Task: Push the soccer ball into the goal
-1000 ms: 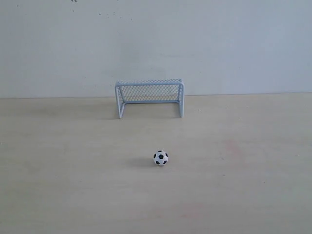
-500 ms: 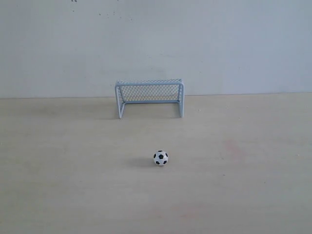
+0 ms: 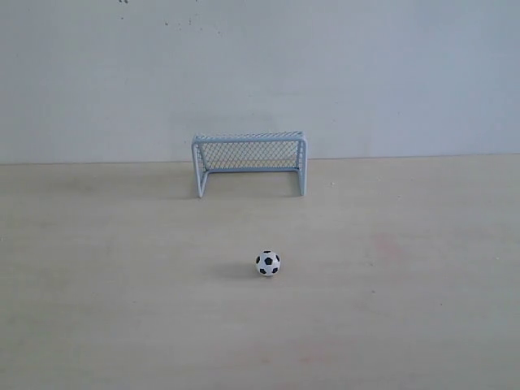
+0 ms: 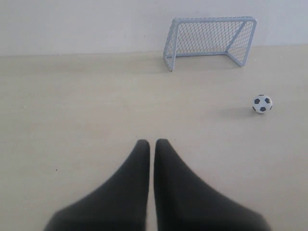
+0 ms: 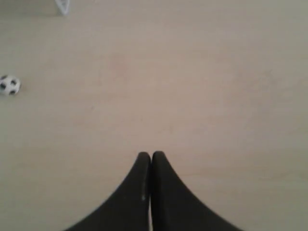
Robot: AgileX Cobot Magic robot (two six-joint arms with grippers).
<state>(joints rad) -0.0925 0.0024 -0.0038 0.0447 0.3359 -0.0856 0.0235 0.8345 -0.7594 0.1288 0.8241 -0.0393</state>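
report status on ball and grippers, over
Left gripper shut, right gripper shut, both empty. Soccer ball out front of goal, not in. Nothing between them.

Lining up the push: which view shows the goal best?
Exterior view: the whole goal faces the camera, square-on. Left wrist view shows it whole but angled; right wrist view catches only a post's foot at the edge.

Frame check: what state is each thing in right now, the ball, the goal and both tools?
soccer ball: sitting on the table, outside the goal, nothing touching it.
goal: upright, open side toward the ball, nothing inside.
left tool: shut, holding nothing, apart from the ball.
right tool: shut, holding nothing, apart from the ball.
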